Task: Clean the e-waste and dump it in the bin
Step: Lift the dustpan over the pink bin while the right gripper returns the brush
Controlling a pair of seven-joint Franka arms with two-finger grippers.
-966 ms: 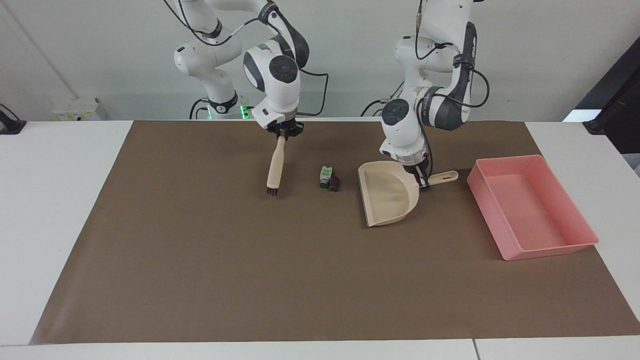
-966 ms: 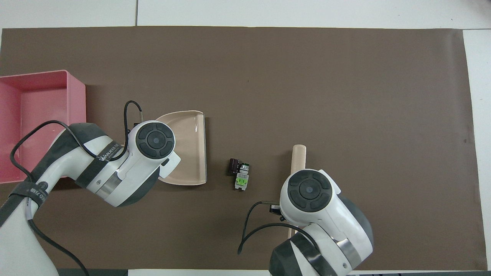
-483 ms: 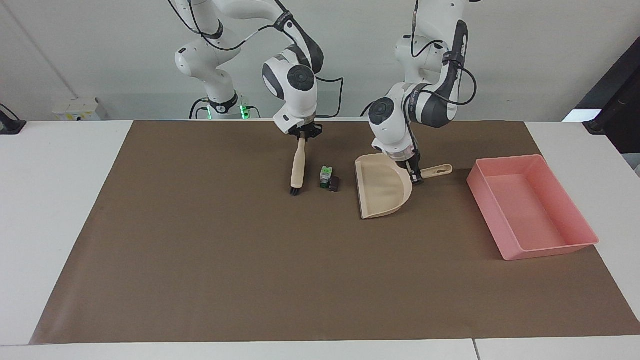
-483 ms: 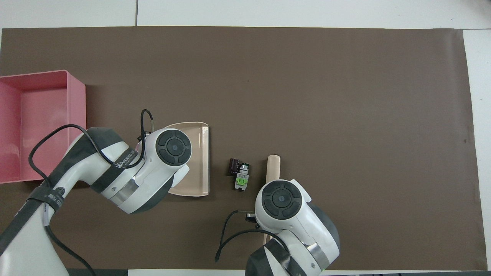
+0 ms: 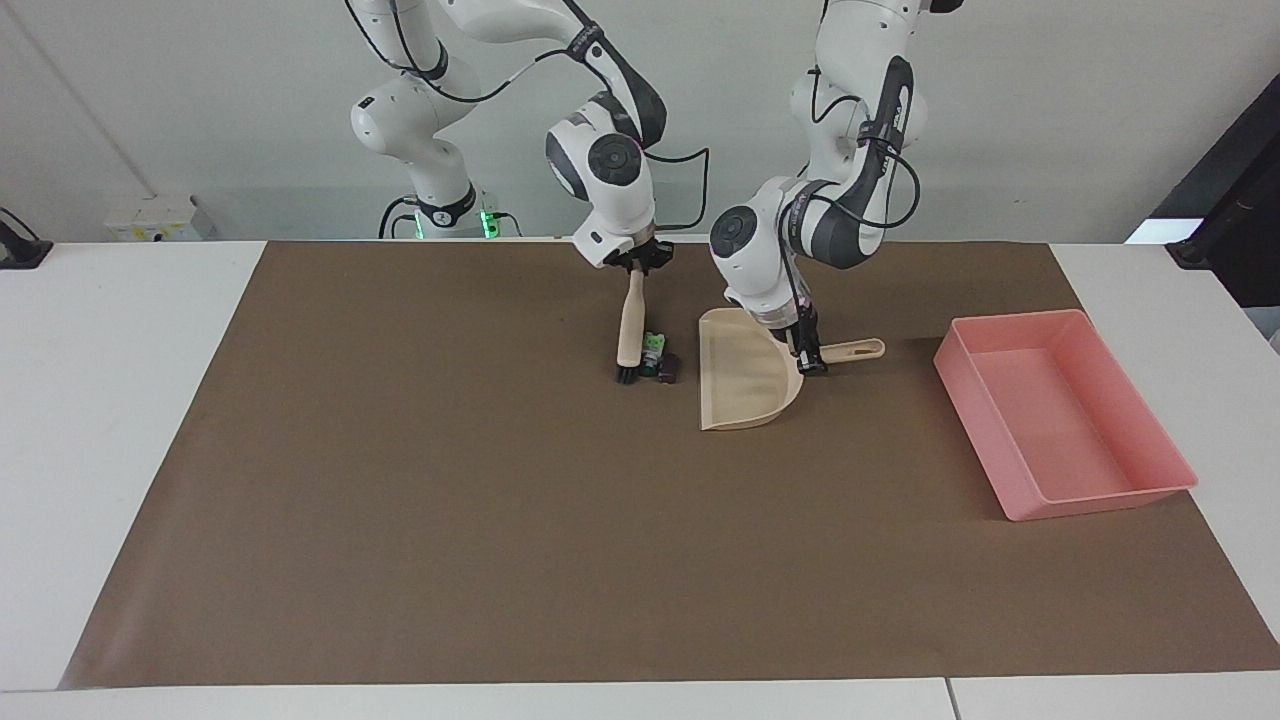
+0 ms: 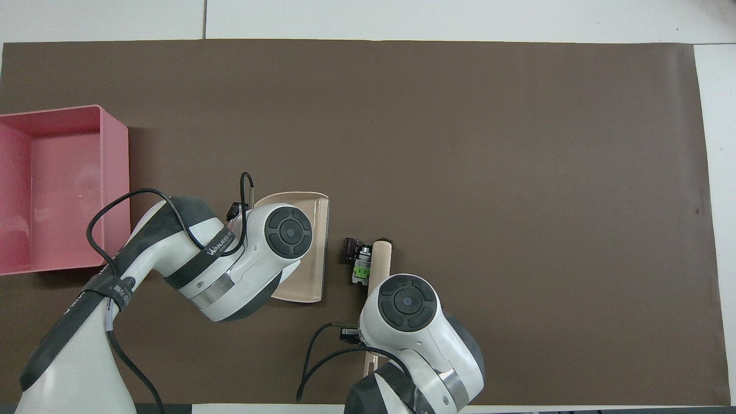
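Note:
The e-waste lies mid-mat: a white-and-grey cylinder with green marks (image 5: 654, 347) (image 6: 360, 269) and a dark block (image 5: 668, 370) (image 6: 349, 250), side by side. My right gripper (image 5: 637, 268) is shut on the top of a beige brush (image 5: 630, 325) (image 6: 380, 261). Its dark bristles (image 5: 625, 377) are down on the mat right beside the cylinder. My left gripper (image 5: 810, 362) is shut on the handle of the beige dustpan (image 5: 742, 375) (image 6: 317, 230). The dustpan's open edge faces the e-waste across a small gap. The pink bin (image 5: 1105, 498) (image 6: 115, 172) stands empty toward the left arm's end.
A brown mat (image 5: 500, 500) covers most of the white table. The dustpan handle (image 5: 855, 349) points toward the bin. In the overhead view both wrists hide the grippers.
My right gripper has swept the brush toward the left arm's end, up against the e-waste. My left gripper has slid the dustpan toward the e-waste. The e-waste has not visibly moved.

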